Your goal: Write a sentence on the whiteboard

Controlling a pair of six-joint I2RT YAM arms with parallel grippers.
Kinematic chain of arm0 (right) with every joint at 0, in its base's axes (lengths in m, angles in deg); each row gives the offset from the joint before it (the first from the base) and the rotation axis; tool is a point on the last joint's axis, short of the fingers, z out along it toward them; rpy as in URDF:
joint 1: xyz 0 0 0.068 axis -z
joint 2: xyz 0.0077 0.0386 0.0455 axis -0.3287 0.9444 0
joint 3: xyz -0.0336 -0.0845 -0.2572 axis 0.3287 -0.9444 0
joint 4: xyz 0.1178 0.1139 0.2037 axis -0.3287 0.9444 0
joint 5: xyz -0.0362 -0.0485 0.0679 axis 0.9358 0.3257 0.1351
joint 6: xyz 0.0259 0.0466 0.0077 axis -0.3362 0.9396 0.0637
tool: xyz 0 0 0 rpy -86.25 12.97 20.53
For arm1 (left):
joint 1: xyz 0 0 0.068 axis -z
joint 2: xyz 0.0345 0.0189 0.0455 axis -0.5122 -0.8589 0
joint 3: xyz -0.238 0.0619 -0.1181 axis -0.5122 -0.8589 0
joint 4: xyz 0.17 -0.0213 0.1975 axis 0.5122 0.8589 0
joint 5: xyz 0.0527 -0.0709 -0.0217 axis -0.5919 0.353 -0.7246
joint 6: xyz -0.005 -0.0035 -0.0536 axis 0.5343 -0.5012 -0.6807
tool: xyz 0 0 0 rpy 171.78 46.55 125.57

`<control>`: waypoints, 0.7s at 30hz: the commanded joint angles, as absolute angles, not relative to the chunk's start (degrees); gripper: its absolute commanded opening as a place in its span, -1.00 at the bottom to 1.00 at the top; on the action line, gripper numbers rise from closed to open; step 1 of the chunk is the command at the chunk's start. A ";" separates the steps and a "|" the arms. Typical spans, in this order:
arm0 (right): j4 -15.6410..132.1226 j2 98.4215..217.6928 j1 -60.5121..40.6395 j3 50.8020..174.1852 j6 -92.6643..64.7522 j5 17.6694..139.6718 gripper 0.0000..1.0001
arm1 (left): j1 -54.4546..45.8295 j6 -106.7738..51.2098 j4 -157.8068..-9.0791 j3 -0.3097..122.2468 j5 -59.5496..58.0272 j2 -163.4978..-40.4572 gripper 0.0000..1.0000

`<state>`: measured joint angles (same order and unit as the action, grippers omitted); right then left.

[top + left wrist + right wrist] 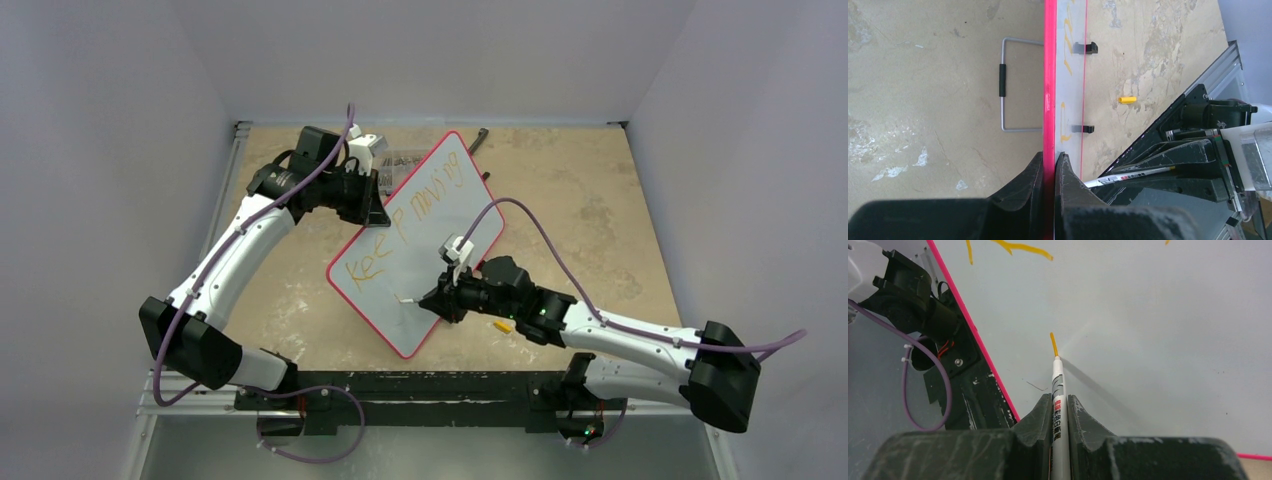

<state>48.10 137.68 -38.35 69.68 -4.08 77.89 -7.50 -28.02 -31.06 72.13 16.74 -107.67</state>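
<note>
The whiteboard (430, 255) lies slantwise on the table with its red frame (1049, 75) edge-on in the left wrist view. The sentence (400, 225) is orange lettering reading about "Keep moving" across the upper part. My left gripper (375, 210) (1052, 157) is shut on the frame at the board's far-left edge. My right gripper (440, 300) (1060, 399) is shut on a slim white marker pen (1058, 380). The pen's tip meets the board (1148, 315) at the end of a short orange line (1053, 342) below the first word.
A yellow pen cap (500, 325) (1127, 100) lies on the table beside the right arm. A wire stand (1008, 85) sticks out from behind the board. Two black feet (1090, 48) stick out past its edge. A dark tool (478, 140) lies at the back.
</note>
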 commanded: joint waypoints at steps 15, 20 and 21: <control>50.61 138.75 -38.63 75.51 -5.80 88.23 -1.00 | -8.80 -23.59 -33.18 72.01 8.69 -107.23 -1.00; 50.29 140.01 -38.64 77.81 -6.38 88.80 -1.00 | -8.82 -23.59 -33.18 72.04 8.77 -107.27 -1.00; 50.22 140.27 -38.64 78.12 -6.50 88.82 -1.00 | -8.77 -23.59 -33.15 72.03 8.71 -107.26 -1.00</control>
